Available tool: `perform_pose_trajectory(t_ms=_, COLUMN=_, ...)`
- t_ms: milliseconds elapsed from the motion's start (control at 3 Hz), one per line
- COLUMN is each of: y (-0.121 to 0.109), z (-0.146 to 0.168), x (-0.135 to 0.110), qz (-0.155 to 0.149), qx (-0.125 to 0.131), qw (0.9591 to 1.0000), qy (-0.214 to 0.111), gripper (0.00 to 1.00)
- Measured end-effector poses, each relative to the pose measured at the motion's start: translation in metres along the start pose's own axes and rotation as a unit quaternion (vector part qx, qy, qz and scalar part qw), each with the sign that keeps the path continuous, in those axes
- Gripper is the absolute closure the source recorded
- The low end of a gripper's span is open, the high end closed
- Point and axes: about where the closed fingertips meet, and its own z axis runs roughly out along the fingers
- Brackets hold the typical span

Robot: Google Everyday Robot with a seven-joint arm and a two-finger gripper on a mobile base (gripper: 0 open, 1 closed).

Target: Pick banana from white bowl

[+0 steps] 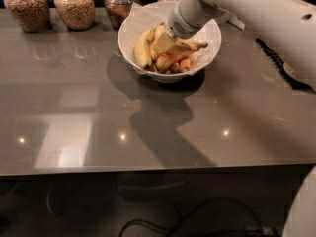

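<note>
Grey, glossy counter carries the white bowl close to its far edge, a little right of the middle. Crinkled white paper lines the bowl and stands up above its rim on the far-left side.

The banana lies along the bowl's left inner wall, bright yellow and curved, with one end pointing toward the far edge and the other toward the near edge. The gripper is down inside the bowl, just to the right of that banana and roughly over the middle of the fruit pile. Its pale beige tip sits among the fruit, low enough to meet the heap. Whether it touches the banana itself cannot be told, and neither can whether it holds anything; it is about half open.

Smaller orange-tinted bananas lie under and in front of the gripper. A yellow piece with a brown stem pokes out to its right, toward the bowl's right wall.

The white arm reaches in from the counter's far-right corner and throws a dark shadow from the bowl toward the near edge.

Four glass jars of brown, grainy contents line the far edge, from the far-left corner to just behind the bowl. A black mat lies at the right edge.
</note>
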Motion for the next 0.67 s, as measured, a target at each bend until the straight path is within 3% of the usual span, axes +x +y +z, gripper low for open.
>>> perform_pose_trajectory(t_ms=667, y=0.0011, z=0.0073, x=0.0086, qz=0.009, qx=-0.004, qw=0.9998, qy=0.019, gripper=0.77)
